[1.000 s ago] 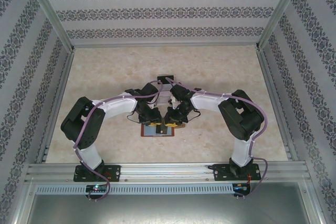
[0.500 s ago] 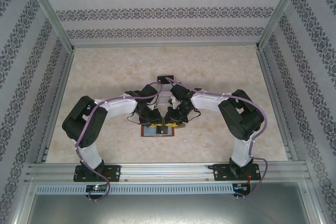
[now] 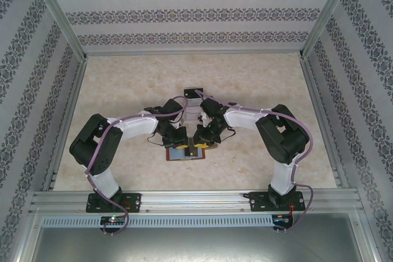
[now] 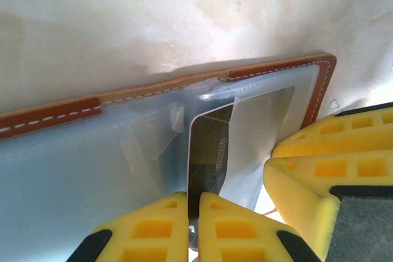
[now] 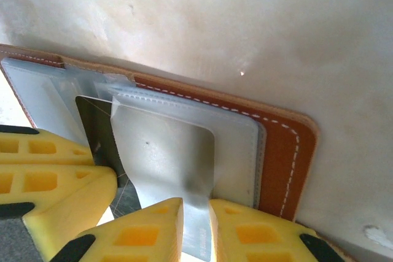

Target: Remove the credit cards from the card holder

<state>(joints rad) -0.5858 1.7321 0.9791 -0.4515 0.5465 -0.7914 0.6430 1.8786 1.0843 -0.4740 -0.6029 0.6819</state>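
Two robot arms are leaning inward over a pale, marble-patterned tabletop (image 3: 123, 90). They are meeting above the card holder (image 3: 181, 155), a brown leather wallet that is lying open near the middle of the tabletop, a little toward its near edge.

The left gripper (image 4: 193, 207) is pinching its yellow fingers together on the near edge of a dark card (image 4: 209, 145), which is sticking partway out of a clear grey-blue pocket. The right gripper (image 5: 195, 213) is holding its fingers part open around a pale grey sheet (image 5: 172, 157) on the wallet's other half; I cannot tell whether it is a card or a pocket flap. The two grippers are sitting just beside each other.

The step in hand appears to be drawing the dark card out while the other arm is steadying the wallet. The next move is likely calling for a straight pull along the pocket's opening, low to the tabletop. The pinch on the thin edge needs to be firm, since a slip or a lifting wallet could spoil the draw.

A small dark object (image 3: 194, 92) is sitting farther back, toward the far edge
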